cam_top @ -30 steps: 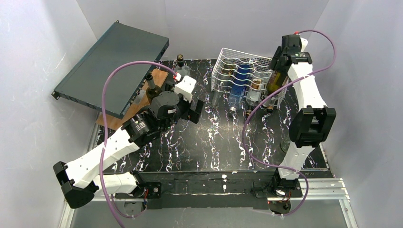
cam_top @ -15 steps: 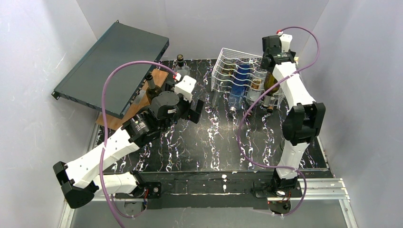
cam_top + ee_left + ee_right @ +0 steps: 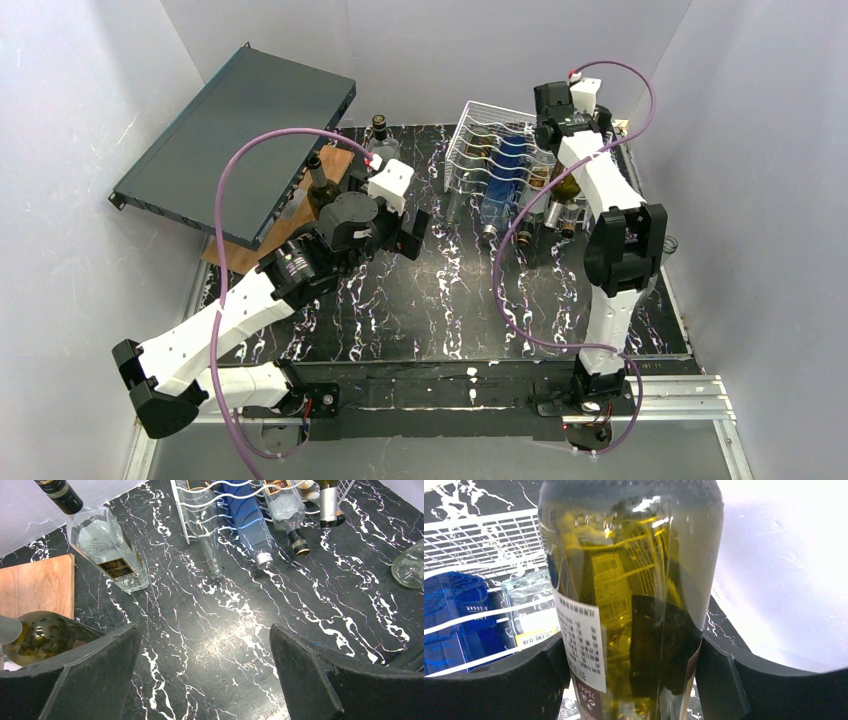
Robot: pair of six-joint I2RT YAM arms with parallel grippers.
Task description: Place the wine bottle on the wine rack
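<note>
Grasping the wine bottle around its body, the right hand holds it at the right end of the wine rack, apparently to lay it in a cradle. The left hand hangs released over the worktop.

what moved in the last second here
The right gripper, shut on the wine bottle, swung left with its arm, bringing the bottle in toward the right end of the wine rack. The left gripper stayed open in place, and the rack did not move.
</note>
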